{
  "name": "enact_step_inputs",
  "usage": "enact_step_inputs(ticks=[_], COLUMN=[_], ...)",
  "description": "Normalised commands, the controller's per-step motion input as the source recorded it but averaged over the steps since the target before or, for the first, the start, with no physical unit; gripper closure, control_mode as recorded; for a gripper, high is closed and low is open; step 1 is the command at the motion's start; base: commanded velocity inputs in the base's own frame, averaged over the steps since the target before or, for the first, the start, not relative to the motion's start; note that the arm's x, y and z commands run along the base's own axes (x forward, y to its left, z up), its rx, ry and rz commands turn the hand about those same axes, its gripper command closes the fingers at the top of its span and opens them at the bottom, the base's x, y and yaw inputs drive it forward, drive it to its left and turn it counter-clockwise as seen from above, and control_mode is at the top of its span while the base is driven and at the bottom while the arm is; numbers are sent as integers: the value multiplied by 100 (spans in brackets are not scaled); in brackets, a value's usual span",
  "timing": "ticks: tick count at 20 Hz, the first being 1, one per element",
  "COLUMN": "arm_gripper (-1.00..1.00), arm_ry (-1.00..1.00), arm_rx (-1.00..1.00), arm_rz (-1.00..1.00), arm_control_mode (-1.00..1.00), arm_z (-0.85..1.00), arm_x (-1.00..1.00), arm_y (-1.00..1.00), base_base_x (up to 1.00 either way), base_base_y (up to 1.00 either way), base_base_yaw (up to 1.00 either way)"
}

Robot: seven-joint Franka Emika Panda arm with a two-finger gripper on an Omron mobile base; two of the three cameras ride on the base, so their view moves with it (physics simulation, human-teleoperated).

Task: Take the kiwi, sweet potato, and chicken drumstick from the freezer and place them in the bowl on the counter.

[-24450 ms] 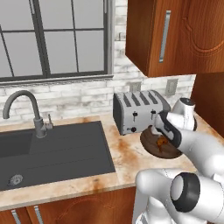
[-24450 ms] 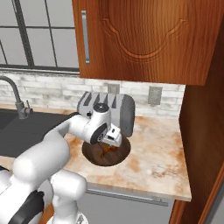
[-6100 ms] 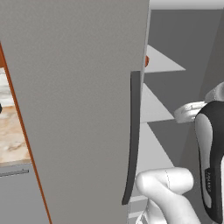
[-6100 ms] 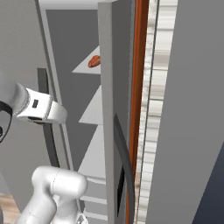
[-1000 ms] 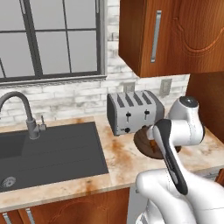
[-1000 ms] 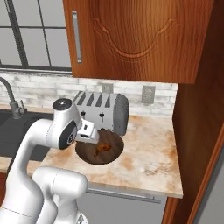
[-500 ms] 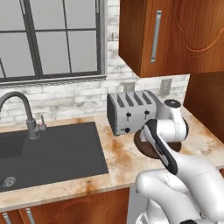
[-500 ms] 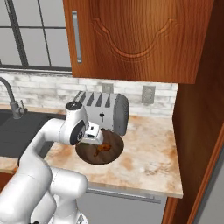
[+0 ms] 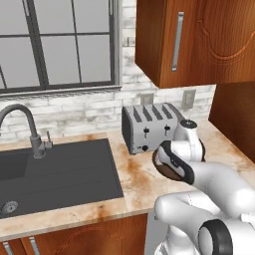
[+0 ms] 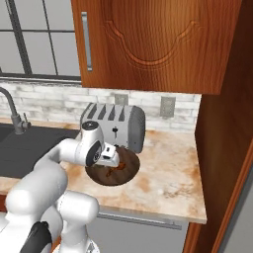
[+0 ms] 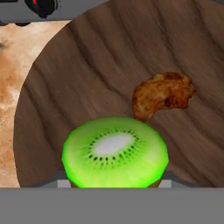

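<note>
Gripping kiwi half (image 11: 115,151), jaws sat closed on it low in hand view, over wooden bowl (image 11: 87,74) near chicken drumstick (image 11: 162,94). Kiwi might bounce out onto counter (image 10: 173,183) if dropped carelessly.

Flat, even rendered light, soft faint shadows, no glare; the hand view is coarse and slightly blurred.

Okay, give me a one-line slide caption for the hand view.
Halved kiwi between the hand's fingertips above the wooden bowl, a browned chicken drumstick already inside.
</note>
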Motion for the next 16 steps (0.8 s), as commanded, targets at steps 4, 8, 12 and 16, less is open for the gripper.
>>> enact_step_inputs(ticks=[4, 8, 12, 16], arm_gripper=[100, 100, 100, 100], arm_ry=[0, 0, 0, 0], arm_rx=[0, 0, 0, 0], arm_rz=[0, 0, 0, 0], arm_control_mode=[-100, -100, -100, -100], arm_z=[-15, -18, -31, -28], arm_x=[7, 4, 13, 13], arm_y=[0, 0, 0, 0], base_base_x=[0, 0, 0, 0], base_base_y=[0, 0, 0, 0], base_base_yaw=[0, 0, 0, 0])
